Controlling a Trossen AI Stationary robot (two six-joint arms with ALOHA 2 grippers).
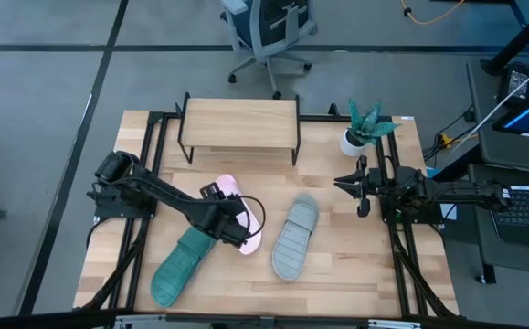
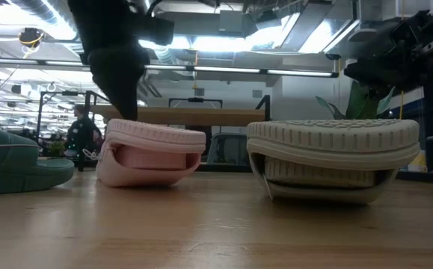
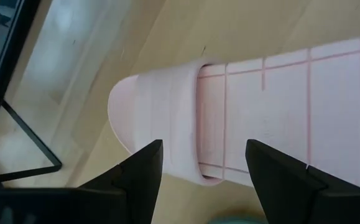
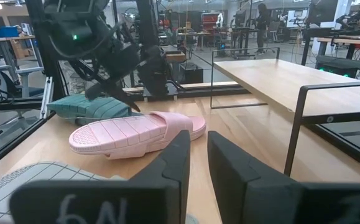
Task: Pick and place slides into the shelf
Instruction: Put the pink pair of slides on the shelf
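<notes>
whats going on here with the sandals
The left gripper hangs open over the pale pink slide, its fingers above the sandal near the strap, not yet closed on it. The grey slide and the teal slide lie on the table near it. The shelf at the back has nothing on top. The right gripper waits at the table's right edge, near a small potted plant.

Bright, even overhead light — soft shadows

Ceiling strip lights (image 2: 201, 71) glare in the low view; the pink slide (image 3: 279, 118) looks washed-out and blurred close up — the tabletop (image 2: 216, 224) foreground is soft.
</notes>
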